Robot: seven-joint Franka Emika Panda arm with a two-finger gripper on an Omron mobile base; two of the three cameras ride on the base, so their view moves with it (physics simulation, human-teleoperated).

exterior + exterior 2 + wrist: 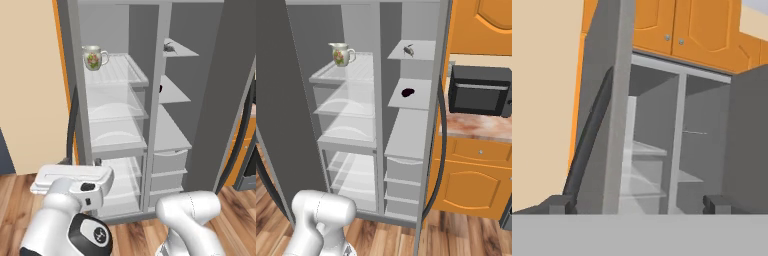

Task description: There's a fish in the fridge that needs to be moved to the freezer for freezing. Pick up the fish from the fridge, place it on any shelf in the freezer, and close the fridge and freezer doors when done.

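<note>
With both doors standing open, the fish (409,50) is already lying on the top freezer shelf (423,52), looking light, slim and slippery, best pinched mid-body, while the claw (637,204) is hanging released, gripping nothing.

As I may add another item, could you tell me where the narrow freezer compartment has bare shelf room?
The lowest solid pale grey shelf, above the grey drawers, is bare. The top shelf holds the tiny dark grey fish near the divider; its right part is free. The middle shelf carries a dark blob near the divider.
</note>
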